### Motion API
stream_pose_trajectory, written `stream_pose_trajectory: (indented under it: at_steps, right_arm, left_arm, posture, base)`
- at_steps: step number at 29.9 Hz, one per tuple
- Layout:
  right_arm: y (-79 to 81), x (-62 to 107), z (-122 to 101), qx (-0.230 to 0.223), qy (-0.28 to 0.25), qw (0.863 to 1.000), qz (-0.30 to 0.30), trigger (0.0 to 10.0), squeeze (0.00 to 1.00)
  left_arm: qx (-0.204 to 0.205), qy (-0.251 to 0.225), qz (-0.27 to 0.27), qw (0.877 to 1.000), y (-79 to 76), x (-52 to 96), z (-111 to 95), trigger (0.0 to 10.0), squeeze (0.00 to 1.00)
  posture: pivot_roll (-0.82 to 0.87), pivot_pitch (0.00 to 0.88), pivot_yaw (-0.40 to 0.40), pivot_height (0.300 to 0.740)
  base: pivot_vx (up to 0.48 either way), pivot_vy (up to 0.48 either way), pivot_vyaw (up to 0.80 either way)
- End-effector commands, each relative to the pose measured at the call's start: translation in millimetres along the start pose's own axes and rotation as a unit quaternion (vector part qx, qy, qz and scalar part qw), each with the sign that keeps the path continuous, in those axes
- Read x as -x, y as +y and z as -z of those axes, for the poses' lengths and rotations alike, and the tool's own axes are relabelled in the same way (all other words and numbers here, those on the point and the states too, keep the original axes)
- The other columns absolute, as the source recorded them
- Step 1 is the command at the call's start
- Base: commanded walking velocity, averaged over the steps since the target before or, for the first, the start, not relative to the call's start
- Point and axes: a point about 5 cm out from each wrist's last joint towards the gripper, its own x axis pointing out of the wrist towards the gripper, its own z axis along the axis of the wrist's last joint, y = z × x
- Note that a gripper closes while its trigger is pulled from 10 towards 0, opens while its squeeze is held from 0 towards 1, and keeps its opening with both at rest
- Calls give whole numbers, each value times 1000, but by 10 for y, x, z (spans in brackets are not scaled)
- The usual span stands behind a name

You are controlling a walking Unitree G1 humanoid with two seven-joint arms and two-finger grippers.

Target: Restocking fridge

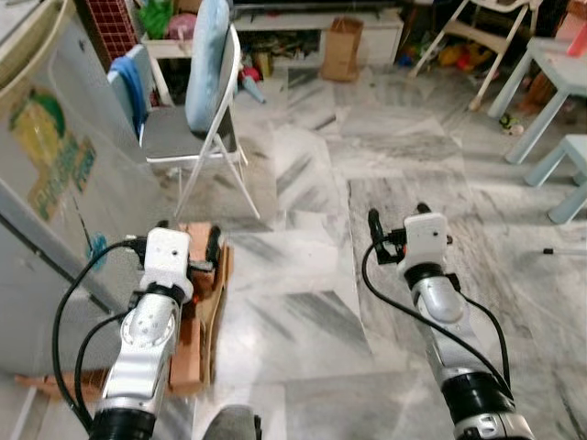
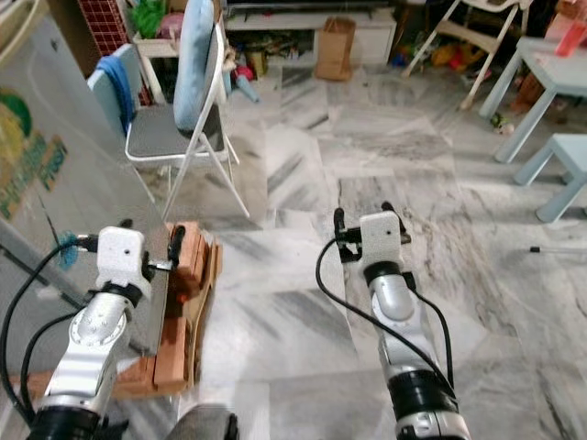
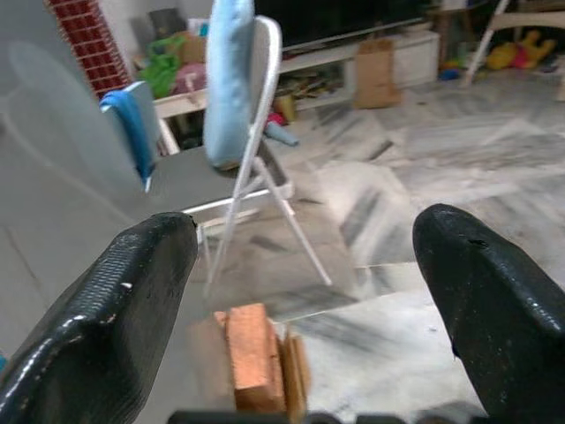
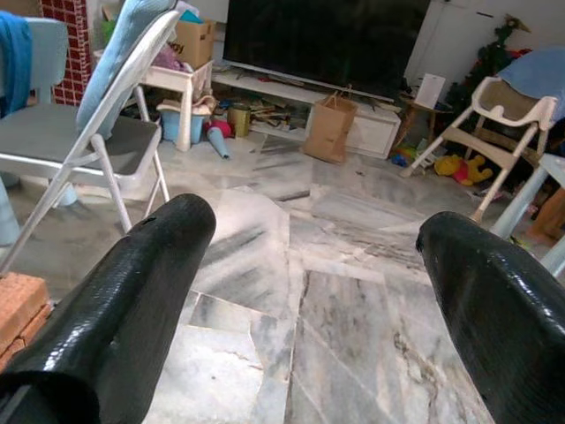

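Observation:
The grey fridge (image 1: 55, 192), with a yellow and green sticker on its face, stands at my left with its door closed. My left gripper (image 1: 188, 236) hovers beside it, above a stack of reddish bricks and boards (image 1: 206, 307). In the left wrist view its fingers (image 3: 132, 300) are spread wide with nothing between them. My right gripper (image 1: 397, 220) is held out over the bare marble floor (image 1: 312, 275), open and empty, its fingers (image 4: 132, 283) far apart in the right wrist view. No food items can be seen.
A white folding chair (image 1: 197, 137) with a blue cushion (image 1: 209, 55) stands just ahead of the fridge. A brown paper bag (image 1: 341, 48) sits by the TV shelf. A pale blue table (image 1: 559, 82) and stool (image 1: 569, 170) are at the right.

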Motion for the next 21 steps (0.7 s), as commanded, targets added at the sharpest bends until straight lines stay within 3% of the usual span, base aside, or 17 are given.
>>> stream_pose_trajectory:
  at_steps: [1,7,10,15,21]
  right_arm:
    - [94,-24,-64,-5,-14,1000,-12,10000,0]
    - [131,-9,-93,-3,-27,999,-38,10000,0]
    - [142,5,-109,17,-34,998,-44,10000,0]
    - [132,21,-83,14,-27,999,-40,10000,0]
    - [124,28,-75,13,-25,999,-39,10000,0]
  left_arm:
    - [-3,8,-21,1000,99,17,25,10000,0]
    - [8,-2,-28,1000,82,79,32,10000,0]
    - [9,-6,-25,1000,27,124,42,10000,0]
    - [12,-1,-17,1000,-48,171,63,10000,0]
    - [11,-6,-35,999,-12,180,47,10000,0]
  posture:
    - [135,61,12,740]
    - [135,61,11,740]
    - [138,62,7,740]
    - [138,63,6,740]
    - [136,63,6,740]
  base:
    - [0,435,0]
    - [0,444,133]
    - [0,0,800]
    - [0,0,800]
    - [0,0,727]
